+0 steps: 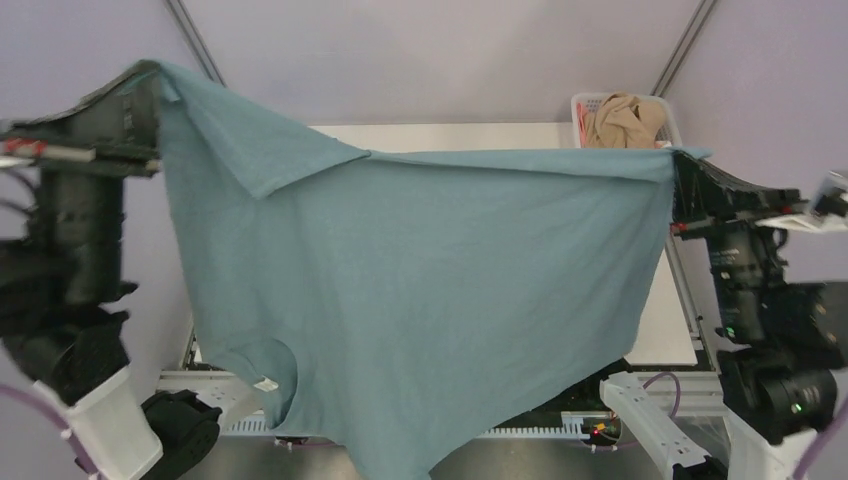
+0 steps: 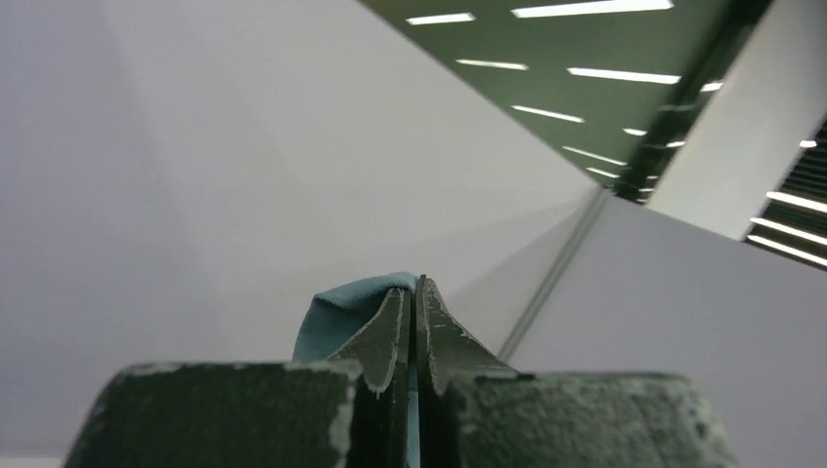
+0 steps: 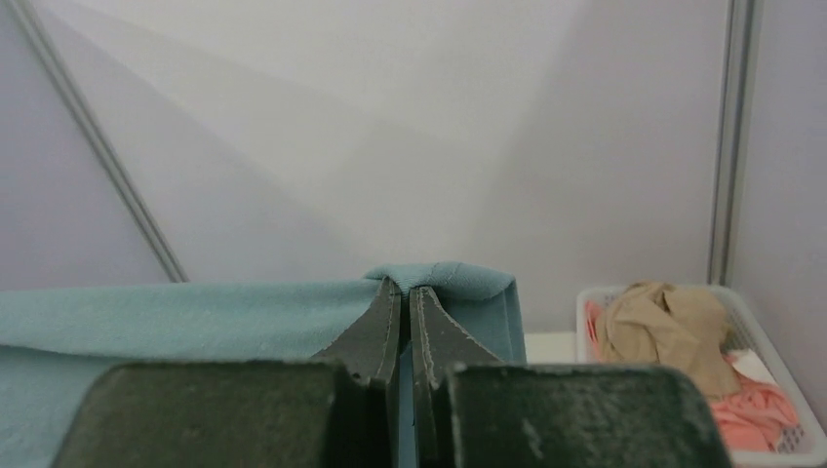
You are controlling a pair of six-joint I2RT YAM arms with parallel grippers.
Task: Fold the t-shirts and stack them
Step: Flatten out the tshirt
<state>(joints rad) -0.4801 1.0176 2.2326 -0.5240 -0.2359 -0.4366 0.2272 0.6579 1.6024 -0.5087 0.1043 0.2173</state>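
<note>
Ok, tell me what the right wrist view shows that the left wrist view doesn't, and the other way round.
Only the right wrist view: a white basket holding a tan t-shirt and a pink t-shirt, and the grey-blue t-shirt stretched in a long band to the left. Only the left wrist view: ceiling light strips, and just a small bunch of that cloth. Both: fingers shut on the grey-blue t-shirt, the right gripper in one, the left gripper in the other.

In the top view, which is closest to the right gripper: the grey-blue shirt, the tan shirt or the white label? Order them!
1. The grey-blue shirt, pinched in the right gripper.
2. The tan shirt, in the basket just behind.
3. The white label, far lower left.
</note>
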